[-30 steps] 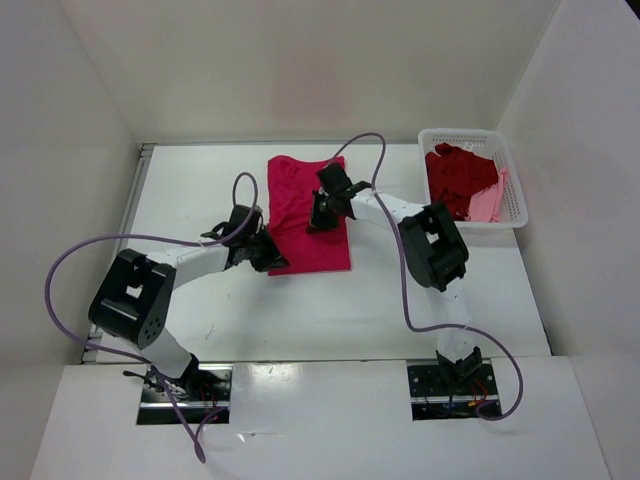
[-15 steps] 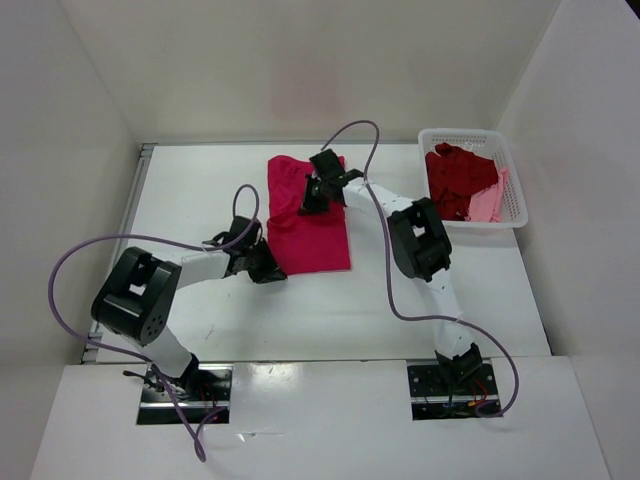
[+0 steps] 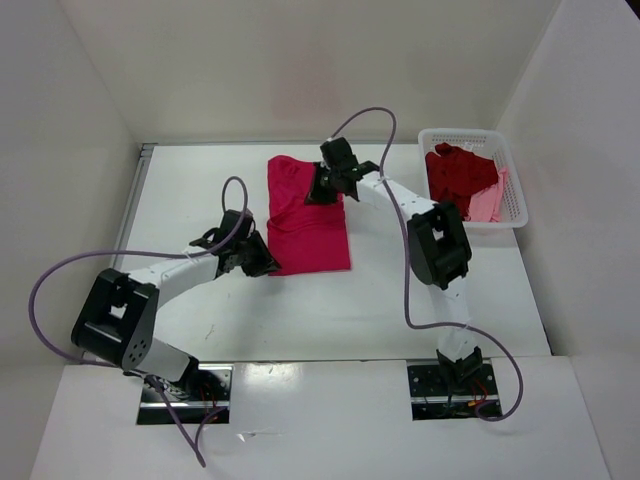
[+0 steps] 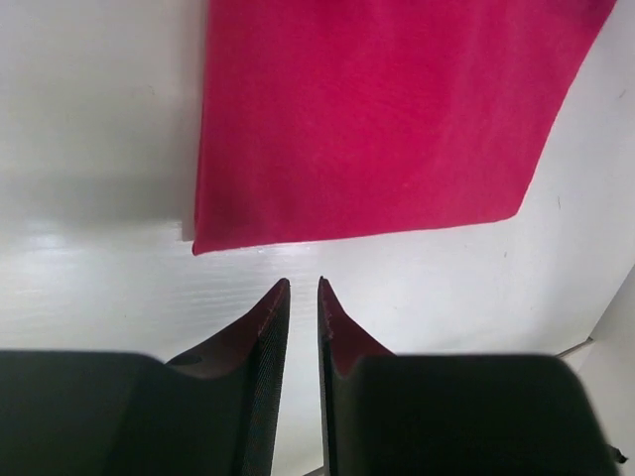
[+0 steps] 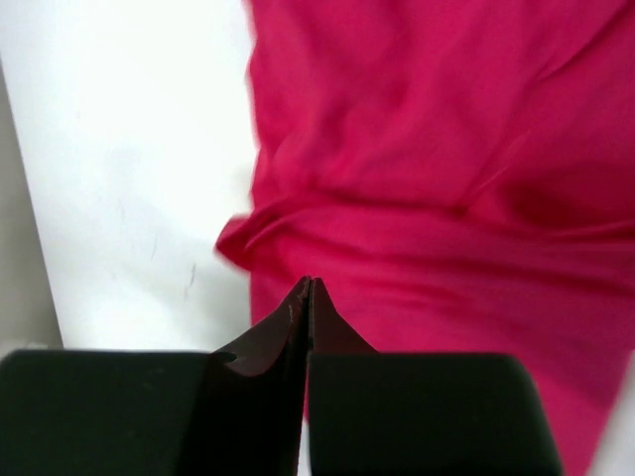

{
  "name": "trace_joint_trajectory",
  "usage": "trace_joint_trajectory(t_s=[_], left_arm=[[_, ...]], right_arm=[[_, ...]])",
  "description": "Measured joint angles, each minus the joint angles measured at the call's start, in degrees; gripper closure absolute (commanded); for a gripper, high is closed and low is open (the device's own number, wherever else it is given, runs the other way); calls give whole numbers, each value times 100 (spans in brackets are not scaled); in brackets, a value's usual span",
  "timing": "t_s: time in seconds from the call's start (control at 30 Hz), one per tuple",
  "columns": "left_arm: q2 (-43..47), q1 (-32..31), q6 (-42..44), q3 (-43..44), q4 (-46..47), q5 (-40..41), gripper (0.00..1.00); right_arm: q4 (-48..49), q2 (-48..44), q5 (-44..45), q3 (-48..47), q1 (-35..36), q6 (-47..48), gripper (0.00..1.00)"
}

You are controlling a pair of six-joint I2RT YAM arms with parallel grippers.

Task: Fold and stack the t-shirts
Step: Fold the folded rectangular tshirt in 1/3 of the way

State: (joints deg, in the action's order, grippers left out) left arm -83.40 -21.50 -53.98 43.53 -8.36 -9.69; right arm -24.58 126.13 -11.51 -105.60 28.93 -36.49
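Note:
A crimson-magenta t-shirt (image 3: pixel 310 222) lies folded into a flat rectangle at the table's centre. In the left wrist view the t-shirt (image 4: pixel 377 119) shows its smooth near edge. The right wrist view has the t-shirt (image 5: pixel 446 198) wrinkled at its far end. My left gripper (image 3: pixel 266 263) (image 4: pixel 304 283) sits just off the shirt's near-left corner, slightly open, with only bare table in the narrow gap. My right gripper (image 3: pixel 321 191) (image 5: pixel 310 281) hovers over the far right part of the shirt, shut with no cloth showing between the tips. A darker red t-shirt (image 3: pixel 458 178) and a light pink one (image 3: pixel 487 206) lie in the basket.
A white perforated basket (image 3: pixel 470 134) stands at the back right corner. White walls close in the table at the back and sides. Purple cables loop over both arms. Bare white table (image 3: pixel 200 190) lies left of the shirt and in front of it.
The left gripper has drawn back a little from the shirt's near-left corner and its jaws have parted slightly. The right gripper has shifted toward the shirt's far right end, still shut.

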Motion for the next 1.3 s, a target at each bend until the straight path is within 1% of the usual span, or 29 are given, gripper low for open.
trace_joint_trajectory(t_s=[0.07,0.3,0.57,0.77,1.0,1.13,1.23,1.3], left_arm=[[-105,22,-15,0,57,-9,76],[-800,48,-22,50,308,-26,76],[-1019,52,-35,116,564,-83,76],[-1029,52,-33,116,605,-94,76],[-981,57,-9,70,581,-31,76],[-876,109,17,-2,494,24,76],[-769,170,131,-17,315,103,70],[-623,190,243,-17,76,262,68]], right_arm=[[55,-184,-52,262,173,2,99],[164,-142,-380,535,699,-2,99],[238,409,-586,468,785,-4,99],[142,1038,-586,-205,785,-7,99],[118,1169,-313,-780,732,-11,99],[68,1388,-131,-1394,570,9,99],[-111,1593,-2,-1906,367,79,99],[-227,1613,35,-2017,258,162,99]])
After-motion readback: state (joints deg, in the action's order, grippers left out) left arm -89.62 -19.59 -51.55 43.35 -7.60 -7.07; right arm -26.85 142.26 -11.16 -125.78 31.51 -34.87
